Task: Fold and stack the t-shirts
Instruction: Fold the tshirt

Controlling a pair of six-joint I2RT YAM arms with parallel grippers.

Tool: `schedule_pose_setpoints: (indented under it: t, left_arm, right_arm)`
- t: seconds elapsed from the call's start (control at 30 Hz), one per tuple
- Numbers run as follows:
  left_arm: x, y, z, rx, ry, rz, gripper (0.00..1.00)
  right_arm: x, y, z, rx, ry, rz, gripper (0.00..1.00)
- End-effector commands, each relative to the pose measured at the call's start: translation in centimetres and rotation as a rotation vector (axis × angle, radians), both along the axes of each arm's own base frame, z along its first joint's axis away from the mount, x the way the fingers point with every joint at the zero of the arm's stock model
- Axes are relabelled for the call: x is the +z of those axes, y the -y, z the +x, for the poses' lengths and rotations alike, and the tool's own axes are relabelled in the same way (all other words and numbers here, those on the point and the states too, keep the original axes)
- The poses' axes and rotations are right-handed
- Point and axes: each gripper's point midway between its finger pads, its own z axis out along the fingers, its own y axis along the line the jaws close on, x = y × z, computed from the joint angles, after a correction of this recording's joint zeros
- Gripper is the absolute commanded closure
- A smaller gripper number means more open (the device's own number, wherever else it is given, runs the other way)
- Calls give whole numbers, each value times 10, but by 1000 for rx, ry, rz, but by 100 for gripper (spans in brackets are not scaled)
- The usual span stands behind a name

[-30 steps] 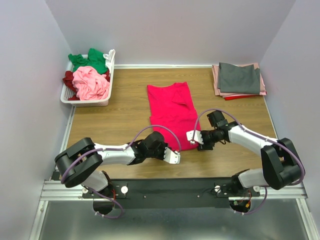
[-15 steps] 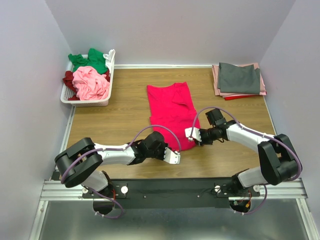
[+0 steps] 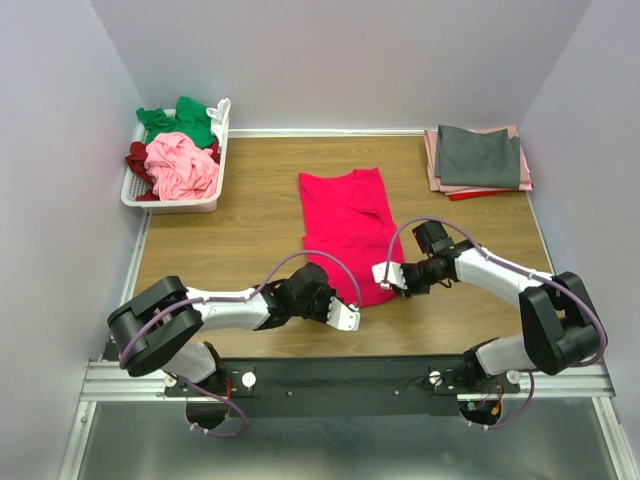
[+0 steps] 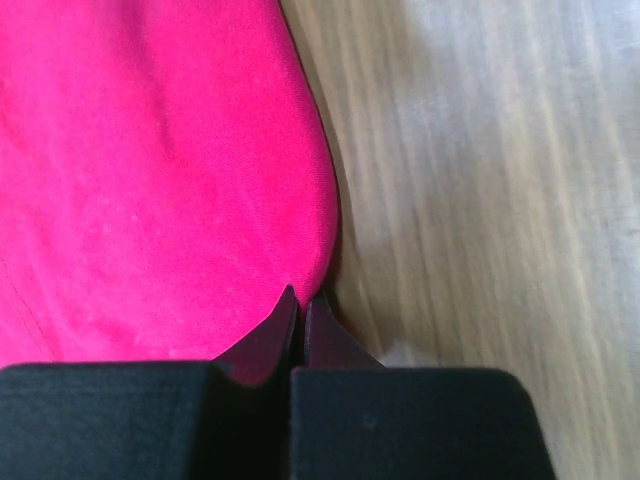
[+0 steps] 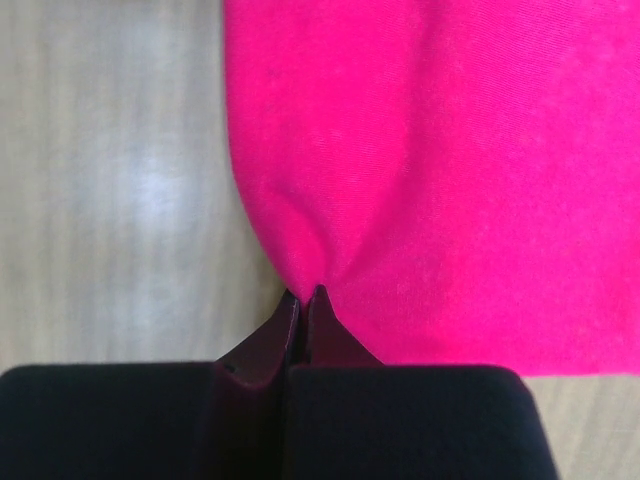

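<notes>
A crimson-pink t-shirt lies partly folded in the middle of the wooden table. My left gripper is shut on the shirt's near hem, pinching the cloth at its tips. On the shirt's right side my right gripper is shut on a pinch of its edge, the fabric puckering at the tips. More t-shirts, green, light pink and maroon, are heaped in a basket. Folded tees, grey on top, are stacked at the back right.
The white slatted basket stands at the back left against the wall. Bare wood lies between the basket and the crimson shirt. The folded stack sits close to the right wall.
My right gripper has closed on the shirt's right edge. The shirt has shifted slightly to the right. The left gripper has kept its grip and barely moved.
</notes>
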Motion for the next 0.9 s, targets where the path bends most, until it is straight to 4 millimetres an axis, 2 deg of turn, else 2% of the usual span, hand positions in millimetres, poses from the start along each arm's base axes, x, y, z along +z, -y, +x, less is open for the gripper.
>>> schedule_pose_setpoints:
  t: [0.0, 0.23, 0.47, 0.73, 0.87]
  left_arm:
    - [-3, -4, -19, -56, -82, 18, 100]
    - [13, 0, -31, -85, -103, -14, 100]
    - [37, -3, -34, -74, -90, -44, 100]
    - [60, -5, -43, -93, -88, -67, 100]
    - [74, -1, -36, -84, -42, -94, 100]
  right_arm:
    - [-8, 17, -46, 32, -152, -67, 99]
    - [11, 24, -56, 6, -152, -76, 100]
    - [40, 16, -63, 4, -157, -11, 100]
    - [72, 8, -55, -39, -116, 49, 100]
    - [88, 4, -40, -73, -83, 60, 100]
